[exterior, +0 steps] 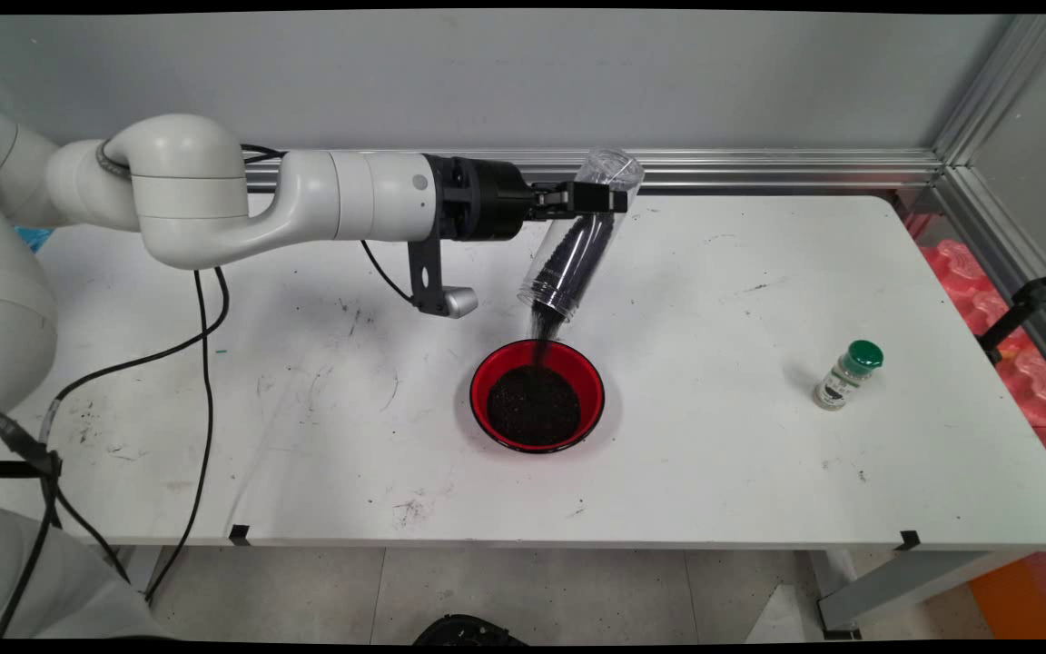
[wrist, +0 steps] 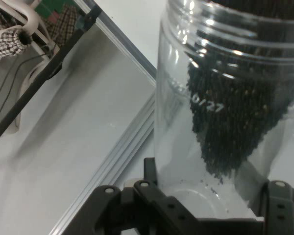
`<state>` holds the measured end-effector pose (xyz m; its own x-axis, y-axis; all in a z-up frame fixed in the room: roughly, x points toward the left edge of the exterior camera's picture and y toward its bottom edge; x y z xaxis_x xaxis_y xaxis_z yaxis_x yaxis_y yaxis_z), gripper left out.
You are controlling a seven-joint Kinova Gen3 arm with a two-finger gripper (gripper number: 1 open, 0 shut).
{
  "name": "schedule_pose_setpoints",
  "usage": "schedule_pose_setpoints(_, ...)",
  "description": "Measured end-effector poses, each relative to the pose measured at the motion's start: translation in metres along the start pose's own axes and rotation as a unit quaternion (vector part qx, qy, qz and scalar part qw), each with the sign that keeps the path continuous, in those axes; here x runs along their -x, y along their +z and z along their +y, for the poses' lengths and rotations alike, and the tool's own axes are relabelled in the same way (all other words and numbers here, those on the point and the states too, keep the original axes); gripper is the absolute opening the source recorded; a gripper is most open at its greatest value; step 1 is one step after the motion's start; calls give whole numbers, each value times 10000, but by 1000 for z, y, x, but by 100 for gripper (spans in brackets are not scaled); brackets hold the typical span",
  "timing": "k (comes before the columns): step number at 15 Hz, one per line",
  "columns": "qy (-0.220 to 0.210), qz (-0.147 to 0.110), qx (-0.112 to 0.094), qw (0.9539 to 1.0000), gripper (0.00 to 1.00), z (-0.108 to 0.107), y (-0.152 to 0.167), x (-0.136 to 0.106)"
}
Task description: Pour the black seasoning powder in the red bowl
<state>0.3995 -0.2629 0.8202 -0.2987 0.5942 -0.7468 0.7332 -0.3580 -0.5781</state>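
White tabletop, mid-rear: fingers clamping tilted clear jar, pouring black grains into red bowl; jar mouth cropped in hand view.

green-capped spice jar, white table

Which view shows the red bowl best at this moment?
The main view: the red bowl sits whole on the table, holding dark grains, with more falling in from the tilted clear jar held in the gripper. The hand view shows only the jar and the wall, not the bowl.
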Motion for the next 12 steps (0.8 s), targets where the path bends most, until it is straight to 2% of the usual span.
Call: schedule_pose_setpoints(12, 32, -45, -98, 9999, 0, 0, 0, 0)
